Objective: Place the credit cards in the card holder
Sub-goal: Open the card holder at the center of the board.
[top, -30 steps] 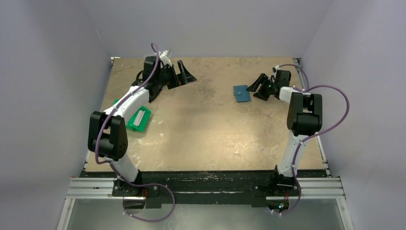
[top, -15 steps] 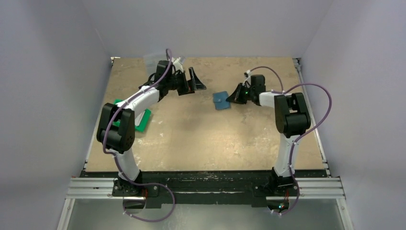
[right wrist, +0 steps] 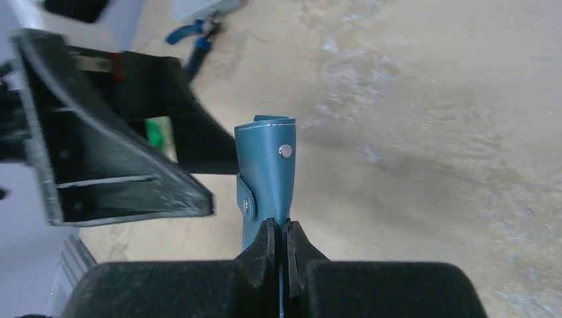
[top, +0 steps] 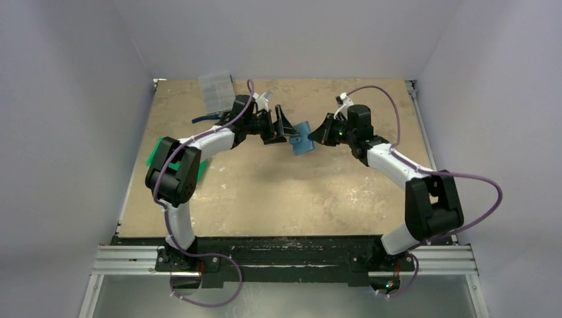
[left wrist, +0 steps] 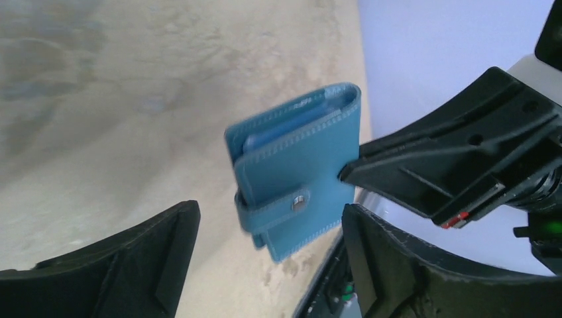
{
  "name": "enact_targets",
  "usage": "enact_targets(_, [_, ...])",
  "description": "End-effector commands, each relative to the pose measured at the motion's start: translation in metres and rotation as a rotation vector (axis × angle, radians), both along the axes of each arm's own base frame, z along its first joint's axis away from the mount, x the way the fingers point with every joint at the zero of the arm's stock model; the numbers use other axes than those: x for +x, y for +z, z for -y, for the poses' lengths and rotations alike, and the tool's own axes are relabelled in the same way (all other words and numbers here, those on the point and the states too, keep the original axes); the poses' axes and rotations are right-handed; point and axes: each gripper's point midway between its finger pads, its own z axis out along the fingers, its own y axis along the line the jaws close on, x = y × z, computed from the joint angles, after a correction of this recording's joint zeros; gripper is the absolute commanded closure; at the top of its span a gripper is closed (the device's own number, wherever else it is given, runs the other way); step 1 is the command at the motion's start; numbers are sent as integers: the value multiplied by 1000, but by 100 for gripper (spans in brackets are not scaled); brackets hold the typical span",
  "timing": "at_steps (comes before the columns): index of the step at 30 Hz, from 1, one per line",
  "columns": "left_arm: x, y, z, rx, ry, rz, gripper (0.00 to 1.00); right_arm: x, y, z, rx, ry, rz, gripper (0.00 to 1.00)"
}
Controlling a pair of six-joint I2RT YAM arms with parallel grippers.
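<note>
Near edge of card holder (right wrist: 268, 175) unseen inside right end effector (right wrist: 279, 232)

The card holder (left wrist: 298, 172) is teal-blue with pale stitching and 2 silver snaps, the table (top: 278, 192) mottled tan, the tray (top: 159, 149) green, the cables (top: 464, 175) purple.

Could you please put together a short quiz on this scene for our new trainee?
1. Which is shut on the card holder? A) left gripper B) right gripper C) neither.
2. True or false: the card holder lies flat on the table.
3. Fill in: the left gripper's jaws stand ____ on either side of the card holder.
Key: 1 B; 2 false, it is pinched above the table; 3 open.
</note>
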Motion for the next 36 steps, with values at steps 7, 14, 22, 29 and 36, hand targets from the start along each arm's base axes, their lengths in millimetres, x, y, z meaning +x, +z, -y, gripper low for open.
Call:
enact_targets(7, [-23, 87, 23, -242, -183, 188, 19, -45, 77, -11, 89, 145, 158, 100])
enact_targets(14, [-46, 147, 26, -420, -279, 328, 74, -69, 123, -14, 181, 206, 226, 100])
enact_targets(22, [-79, 197, 20, -539, -377, 489, 100, -91, 142, -31, 240, 403, 247, 47])
enact_targets(29, [-88, 201, 25, -543, -425, 518, 100, -95, 162, -31, 303, 395, 317, 61])
enact_targets(36, [-86, 198, 26, -505, -423, 519, 100, -86, 172, -16, 266, 297, 356, 45])
